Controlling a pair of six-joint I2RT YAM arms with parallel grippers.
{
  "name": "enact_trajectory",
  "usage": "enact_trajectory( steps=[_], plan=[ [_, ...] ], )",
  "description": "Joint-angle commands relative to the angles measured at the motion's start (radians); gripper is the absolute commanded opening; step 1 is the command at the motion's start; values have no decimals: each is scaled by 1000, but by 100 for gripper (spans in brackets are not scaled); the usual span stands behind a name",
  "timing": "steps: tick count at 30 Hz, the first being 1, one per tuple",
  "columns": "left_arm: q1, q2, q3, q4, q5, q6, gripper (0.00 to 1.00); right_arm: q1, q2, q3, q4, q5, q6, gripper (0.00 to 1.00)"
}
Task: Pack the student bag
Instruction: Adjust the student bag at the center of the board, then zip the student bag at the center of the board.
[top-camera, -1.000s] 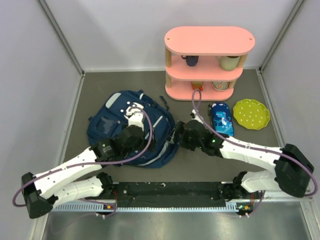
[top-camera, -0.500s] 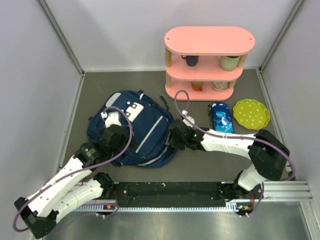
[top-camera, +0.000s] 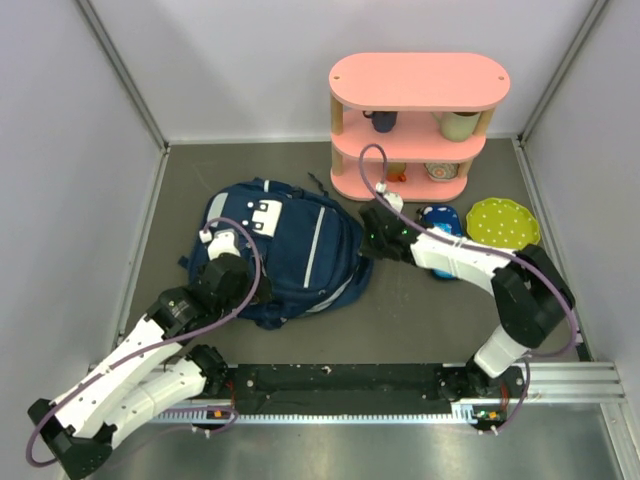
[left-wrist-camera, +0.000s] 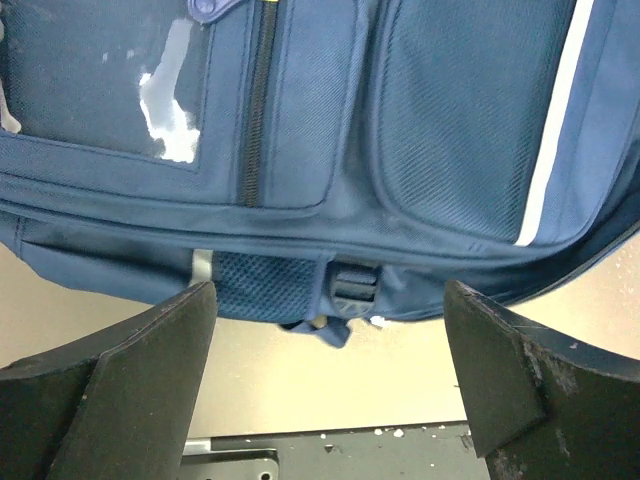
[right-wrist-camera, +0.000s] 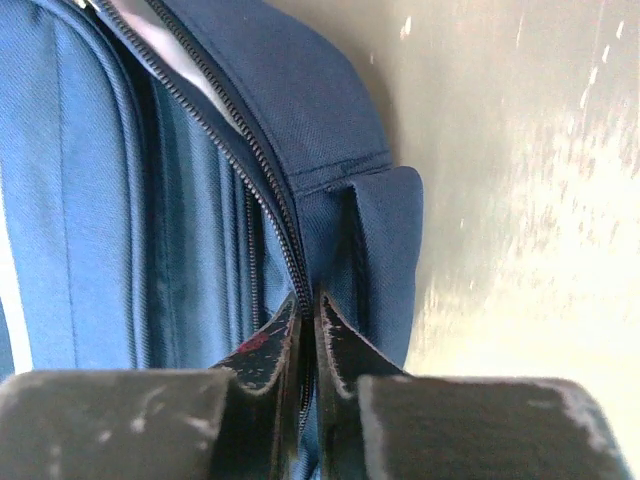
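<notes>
The student bag (top-camera: 290, 255), a navy backpack with a thin white stripe, lies flat on the grey table left of centre. My right gripper (top-camera: 374, 232) is at its right edge, and in the right wrist view the fingertips (right-wrist-camera: 308, 310) are pinched shut on the zipper seam of the bag (right-wrist-camera: 100, 200). My left gripper (top-camera: 225, 252) hovers over the bag's left side. It stands wide open (left-wrist-camera: 330, 380) with nothing between the fingers; the bag's front pockets and a buckle (left-wrist-camera: 320, 150) lie beyond them.
A pink three-tier shelf (top-camera: 420, 120) with mugs and bowls stands at the back right. A blue pencil case (top-camera: 440, 214) lies partly under my right arm, with a green dotted plate (top-camera: 503, 226) to its right. The black rail (top-camera: 340, 382) runs along the near edge.
My right gripper closed on the bag's right edge and moved toward the shelf, shifting the bag right and back. My left arm drew back to the bag's left side, staying open.
</notes>
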Motion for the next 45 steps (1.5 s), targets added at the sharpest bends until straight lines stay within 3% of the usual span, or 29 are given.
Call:
enact_trajectory(
  steps=[1, 3, 4, 7, 9, 11, 16, 20, 23, 31, 35, 39, 45],
  plan=[
    [4, -10, -61, 66, 72, -58, 98, -47, 52, 126, 22, -68, -227, 18],
    [4, -5, -96, 116, 106, -64, 97, -45, 47, 116, 3, -99, -221, 34],
    [4, 6, -102, 119, 118, -95, 96, -42, -3, 97, -1, -85, -211, 52],
    [4, 6, -144, 120, 135, -176, 93, -38, -200, -57, 38, -19, -153, 72],
    [-2, -19, -197, 123, 135, -225, 91, -18, -311, -195, 99, -30, -133, 76],
    [-7, -83, -236, 129, 137, -294, 90, 49, -429, -261, 163, -27, -128, 77],
    [-12, -201, -317, 116, 132, -429, 89, 229, -471, -315, 163, 38, -29, 77],
    [-12, -189, -388, 172, 97, -492, 89, 378, -431, -338, 273, 107, 45, 77],
    [-13, -149, -435, 263, 16, -514, 87, 459, -376, -370, 363, 153, 91, 71],
    [-10, -100, -494, 352, -114, -526, 72, 651, -128, -320, 546, 327, 91, 55],
    [-12, -126, -541, 399, -98, -523, 64, 680, -8, -262, 619, 389, 91, 48],
    [-12, -161, -578, 419, -69, -514, 43, 709, 69, -251, 759, 417, 76, 43],
    [-12, -261, -601, 389, -46, -503, 39, 702, 176, -177, 802, 319, 99, 45]
  ],
)
